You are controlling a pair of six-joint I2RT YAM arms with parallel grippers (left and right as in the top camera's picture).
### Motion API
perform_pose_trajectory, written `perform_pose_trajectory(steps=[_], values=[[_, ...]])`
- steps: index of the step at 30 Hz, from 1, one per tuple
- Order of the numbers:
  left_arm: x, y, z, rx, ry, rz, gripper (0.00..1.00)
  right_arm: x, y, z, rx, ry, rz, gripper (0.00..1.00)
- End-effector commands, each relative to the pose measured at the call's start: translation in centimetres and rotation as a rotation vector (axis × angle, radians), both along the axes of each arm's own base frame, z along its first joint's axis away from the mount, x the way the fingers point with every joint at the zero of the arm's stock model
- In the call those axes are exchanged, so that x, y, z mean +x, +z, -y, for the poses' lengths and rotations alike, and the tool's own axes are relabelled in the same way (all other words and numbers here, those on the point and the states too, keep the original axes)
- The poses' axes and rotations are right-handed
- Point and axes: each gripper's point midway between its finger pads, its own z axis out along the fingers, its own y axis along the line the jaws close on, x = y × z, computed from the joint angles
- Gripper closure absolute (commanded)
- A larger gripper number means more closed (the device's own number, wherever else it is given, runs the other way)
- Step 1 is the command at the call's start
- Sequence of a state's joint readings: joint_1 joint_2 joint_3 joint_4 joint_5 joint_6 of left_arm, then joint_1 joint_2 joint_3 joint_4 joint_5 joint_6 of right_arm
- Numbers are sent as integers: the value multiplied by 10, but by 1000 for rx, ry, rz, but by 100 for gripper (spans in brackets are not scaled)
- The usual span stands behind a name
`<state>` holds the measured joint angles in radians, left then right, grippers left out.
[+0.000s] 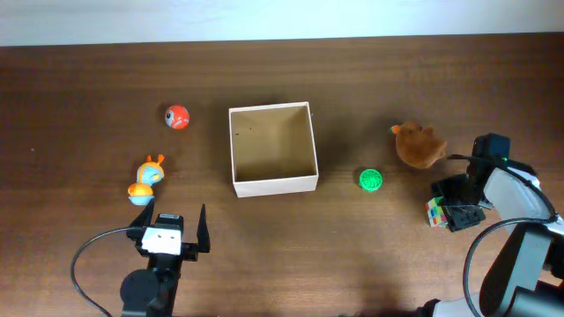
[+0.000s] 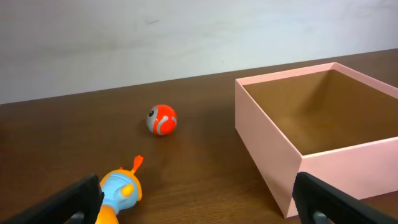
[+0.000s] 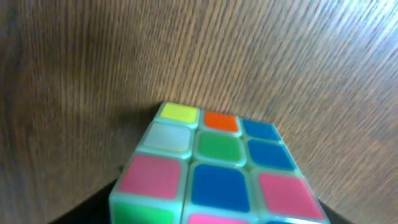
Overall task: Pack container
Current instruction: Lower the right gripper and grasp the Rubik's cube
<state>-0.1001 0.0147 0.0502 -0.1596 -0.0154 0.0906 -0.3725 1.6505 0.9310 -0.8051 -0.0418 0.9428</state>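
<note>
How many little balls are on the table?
2. The red-and-grey round ball lies left of the square white cardboard box; the green latticed ball lies right of it. None seems hidden.

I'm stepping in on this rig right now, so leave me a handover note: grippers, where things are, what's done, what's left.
Grippers: left gripper open and empty, near the orange-and-blue toy; right gripper down at the colour cube, and I cannot tell whether its jaws grip it.
Things: container mid-table, nothing inside. Loose on the table: red ball, green ball, brown plush.
Done: nothing packed.
Left: likely all five toys into the container.
</note>
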Motion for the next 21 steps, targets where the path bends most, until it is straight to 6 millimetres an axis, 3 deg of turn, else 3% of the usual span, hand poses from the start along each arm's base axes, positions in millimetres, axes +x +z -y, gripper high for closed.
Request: perform_pose_trajectory(steps=[1, 5, 9, 21], values=[[0, 0, -1, 19, 3, 8, 1, -11, -4, 10, -52, -11, -49, 38], [0, 0, -1, 19, 3, 8, 1, -12, -4, 12, -67, 61, -55, 42], [0, 0, -1, 19, 3, 8, 1, -8, -4, 14, -78, 153, -40, 57], [0, 0, -1, 19, 3, 8, 1, 0, -3, 16, -105, 461, -17, 56]])
